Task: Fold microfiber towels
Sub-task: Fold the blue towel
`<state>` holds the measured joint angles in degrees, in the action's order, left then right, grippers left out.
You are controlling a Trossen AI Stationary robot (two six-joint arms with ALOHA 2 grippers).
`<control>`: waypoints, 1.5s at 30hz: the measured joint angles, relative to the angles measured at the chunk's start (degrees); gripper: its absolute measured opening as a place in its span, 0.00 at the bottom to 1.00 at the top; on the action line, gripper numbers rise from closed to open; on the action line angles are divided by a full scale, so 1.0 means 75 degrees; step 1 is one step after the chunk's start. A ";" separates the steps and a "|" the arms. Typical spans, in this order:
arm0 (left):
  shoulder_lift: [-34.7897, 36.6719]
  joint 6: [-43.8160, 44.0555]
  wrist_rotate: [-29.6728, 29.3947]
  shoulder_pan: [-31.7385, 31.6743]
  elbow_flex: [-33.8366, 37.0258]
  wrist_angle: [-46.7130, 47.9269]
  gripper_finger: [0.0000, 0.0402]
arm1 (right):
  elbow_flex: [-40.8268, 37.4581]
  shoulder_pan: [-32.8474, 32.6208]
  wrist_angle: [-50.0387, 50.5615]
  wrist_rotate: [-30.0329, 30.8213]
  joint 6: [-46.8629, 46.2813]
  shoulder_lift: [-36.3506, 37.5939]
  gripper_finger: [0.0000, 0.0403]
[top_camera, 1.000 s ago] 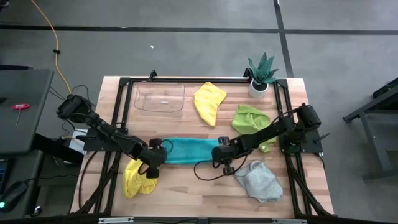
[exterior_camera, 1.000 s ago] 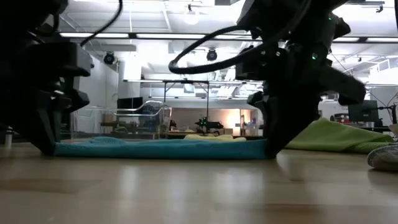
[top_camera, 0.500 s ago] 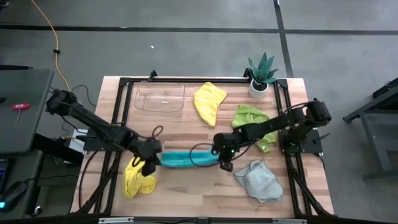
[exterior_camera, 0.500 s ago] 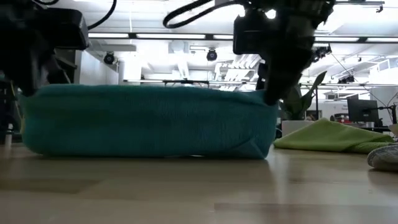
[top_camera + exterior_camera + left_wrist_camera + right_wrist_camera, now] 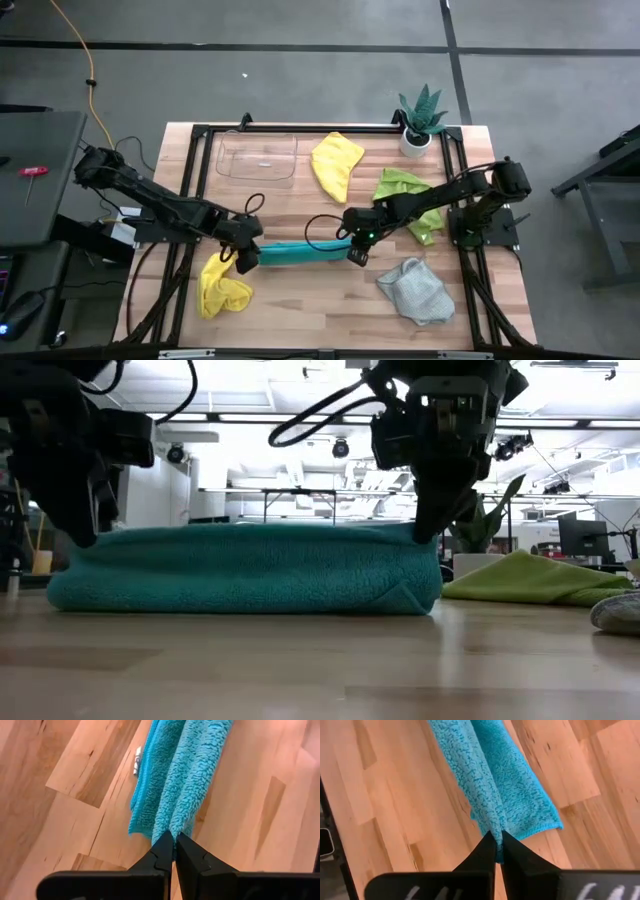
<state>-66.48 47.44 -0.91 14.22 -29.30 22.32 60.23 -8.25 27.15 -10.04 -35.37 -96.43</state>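
Note:
The teal-blue microfiber towel [image 5: 300,253] stretches as a narrow strip between my two grippers at the table's middle. In the low view it stands up as a sheet [image 5: 245,568] whose lower part rests on the wood. My left gripper [image 5: 247,254] is shut on its left end and my right gripper [image 5: 356,252] is shut on its right end. A yellow towel [image 5: 222,287] lies crumpled near the left, and a second yellow one [image 5: 336,163] lies at the back. The lime green towel [image 5: 404,190] and the grey one [image 5: 415,290] lie on the right. My left gripper pinches the towel's upper left corner [image 5: 170,831] between its two fingers [image 5: 84,532], slanting down from above. The cloth is bunched there; how many layers, I cannot tell. That end is raised and the lower part lies on the table. My right gripper pinches the towel's upper right corner [image 5: 494,831] between its two fingers [image 5: 424,528], slanting down from above. The cloth is gathered at the fingertips. The top edge [image 5: 250,527] runs nearly straight across to the other gripper, and the bottom [image 5: 240,606] rests on the wood.
A clear plastic tray [image 5: 258,157] sits at the back left and a potted plant [image 5: 420,120] at the back right corner. A black frame [image 5: 300,128] runs around the table. Bare wood [image 5: 310,300] lies in front of the teal towel.
Both grippers have risen and rolled their wrists, staying shut on the teal towel's two ends. The towel lay flat and wide a second ago. Now its held edge is lifted, its far part has been drawn in, and it stands as a narrow sheet.

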 joint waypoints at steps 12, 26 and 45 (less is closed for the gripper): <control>-0.0223 0.0081 -0.0206 0.0006 -0.0006 0.0023 0.01 | 0.0003 -0.0182 -0.0049 0.0319 -0.0631 -0.0107 0.00; -0.0188 0.0006 -0.0227 0.0006 0.0000 0.0136 0.16 | 0.0003 -0.0201 0.0102 0.0704 -0.0699 -0.0098 0.29; 0.2218 -0.0015 -0.1233 -0.0146 0.0194 0.0732 0.35 | -0.1606 0.0399 0.0069 -0.0111 -0.1041 0.1220 0.45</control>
<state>-49.85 47.33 -10.15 13.13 -27.85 27.82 48.18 -5.26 27.67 -10.87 -43.18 -87.27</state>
